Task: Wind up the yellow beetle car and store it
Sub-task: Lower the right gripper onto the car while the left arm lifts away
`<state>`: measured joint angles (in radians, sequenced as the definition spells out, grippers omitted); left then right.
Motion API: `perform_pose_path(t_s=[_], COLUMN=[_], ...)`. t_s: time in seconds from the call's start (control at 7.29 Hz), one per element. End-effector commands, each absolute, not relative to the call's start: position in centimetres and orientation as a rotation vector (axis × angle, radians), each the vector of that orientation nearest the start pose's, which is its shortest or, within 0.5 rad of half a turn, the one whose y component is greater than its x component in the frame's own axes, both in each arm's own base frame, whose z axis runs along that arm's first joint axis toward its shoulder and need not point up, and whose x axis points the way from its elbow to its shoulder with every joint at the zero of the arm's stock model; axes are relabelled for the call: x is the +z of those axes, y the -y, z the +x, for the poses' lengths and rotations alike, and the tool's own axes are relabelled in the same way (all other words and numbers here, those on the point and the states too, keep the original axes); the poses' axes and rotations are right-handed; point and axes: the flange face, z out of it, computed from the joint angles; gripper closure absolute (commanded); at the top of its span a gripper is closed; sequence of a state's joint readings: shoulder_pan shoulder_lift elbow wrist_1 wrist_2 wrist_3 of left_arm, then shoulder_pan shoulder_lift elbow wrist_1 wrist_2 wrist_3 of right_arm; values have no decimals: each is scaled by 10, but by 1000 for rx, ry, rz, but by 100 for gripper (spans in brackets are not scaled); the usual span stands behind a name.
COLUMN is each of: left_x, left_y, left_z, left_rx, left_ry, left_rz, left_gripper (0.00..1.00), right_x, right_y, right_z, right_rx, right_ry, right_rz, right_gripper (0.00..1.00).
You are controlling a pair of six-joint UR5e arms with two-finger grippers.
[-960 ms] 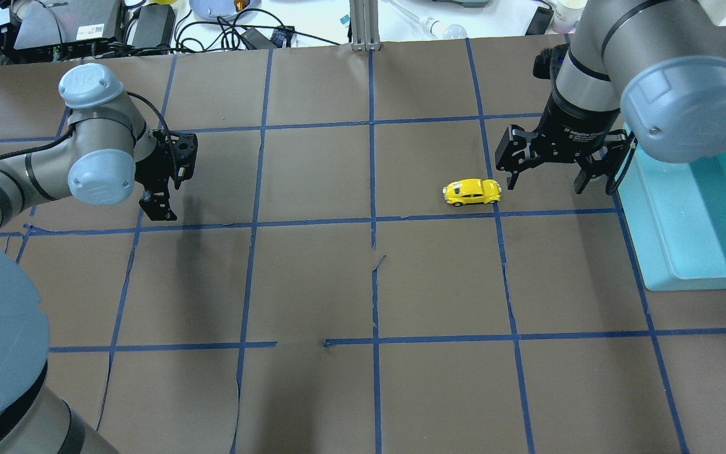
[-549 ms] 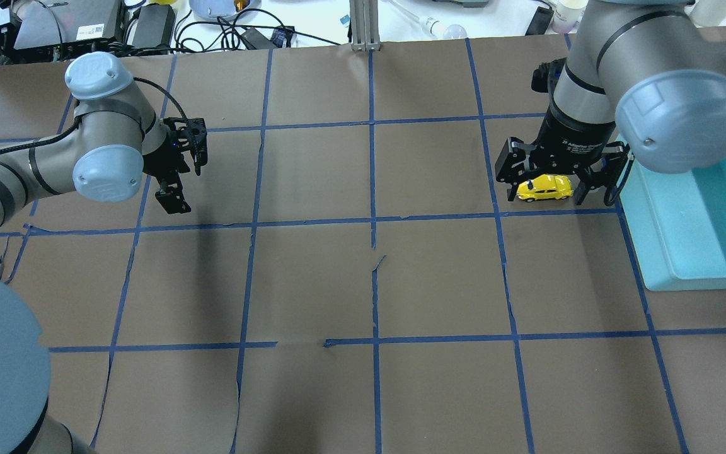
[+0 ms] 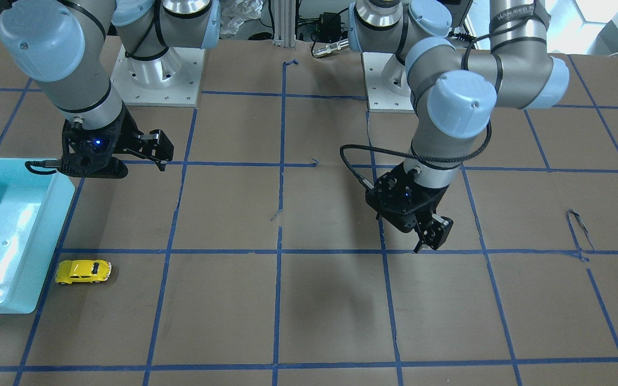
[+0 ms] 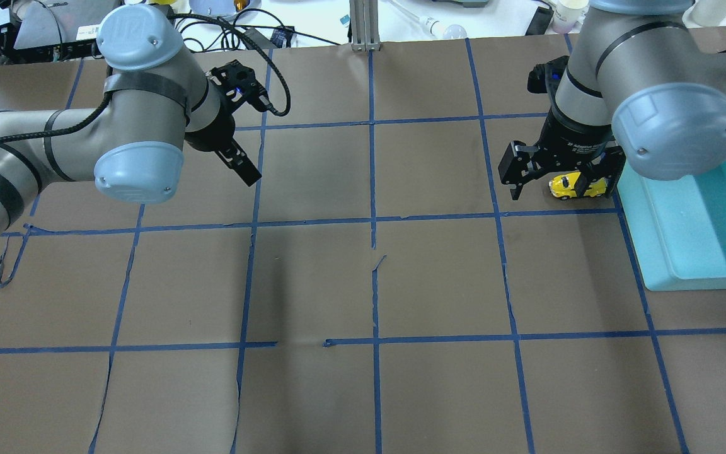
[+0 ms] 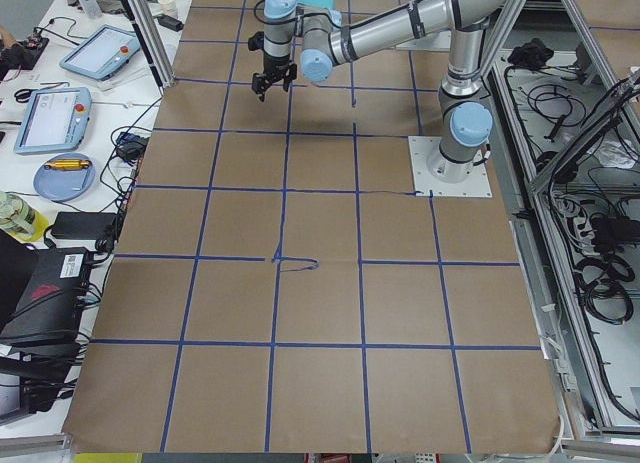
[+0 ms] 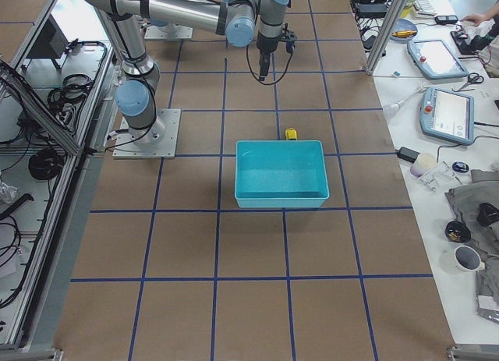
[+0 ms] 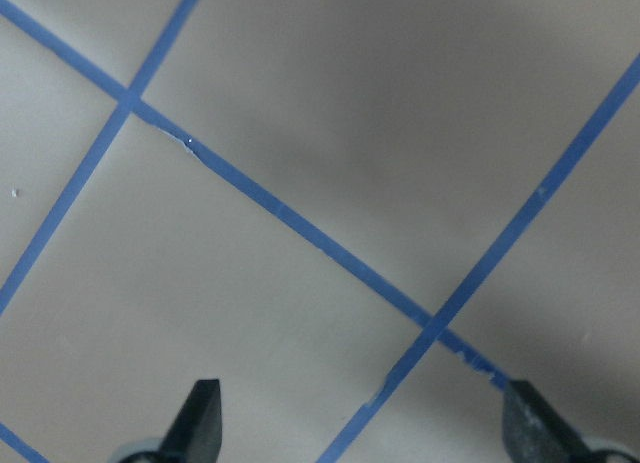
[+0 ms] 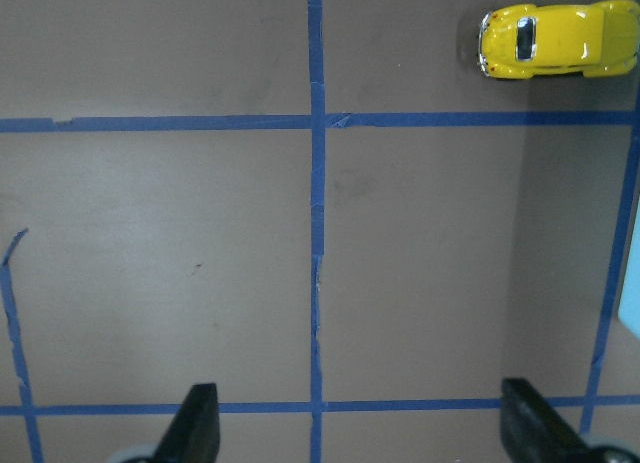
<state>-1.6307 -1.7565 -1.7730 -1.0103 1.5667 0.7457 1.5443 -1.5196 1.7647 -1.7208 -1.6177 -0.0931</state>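
Observation:
The yellow beetle car (image 4: 570, 185) stands on its wheels on the brown table, close to the teal bin (image 4: 659, 252), which is empty. It also shows in the front view (image 3: 83, 271) and at the top right of the right wrist view (image 8: 560, 40). My right gripper (image 4: 555, 181) is open and empty and hovers above the table. The car lies beyond its fingertips and does not touch them. My left gripper (image 4: 237, 157) is open and empty, held over bare table far from the car. Its fingertips (image 7: 200, 418) show nothing between them.
The teal bin (image 3: 14, 252) sits at the table's right end, about midway between the near and far edges. Blue tape lines (image 4: 372, 221) grid the brown paper, which has small tears. Cables and devices (image 4: 149, 25) crowd the far edge beyond the table.
The car has rolled to the right across the table, from the middle square to beside the bin. My left arm has swung up and towards the table's centre. My right gripper has barely moved.

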Motion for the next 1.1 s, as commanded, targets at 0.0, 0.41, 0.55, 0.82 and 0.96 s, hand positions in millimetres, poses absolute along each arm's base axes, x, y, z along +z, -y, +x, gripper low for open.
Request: perform_pose_path(t_s=[0.0, 0.41, 0.55, 0.82, 0.96], left_x=[405, 477, 485, 498, 501], left_y=[512, 504, 496, 494, 496], left_z=[-185, -150, -136, -132, -132], left_rx=[-316, -166, 20, -14, -78], left_ry=[-2979, -3120, -3135, -3137, -3130], left_rz=[837, 179, 104, 94, 93], left_gripper=[0, 0, 0, 0, 0], right_x=[377, 353, 341, 313, 299], right_y=[499, 525, 529, 536, 546], right_z=[108, 107, 105, 62, 26], right_rx=[160, -23, -80, -83, -93], right_ry=[-3199, -2995, -2862, -2671, -2550], right_rz=[-516, -1344, -1674, -1990, -2091], right_gripper=[0, 0, 0, 0, 0])
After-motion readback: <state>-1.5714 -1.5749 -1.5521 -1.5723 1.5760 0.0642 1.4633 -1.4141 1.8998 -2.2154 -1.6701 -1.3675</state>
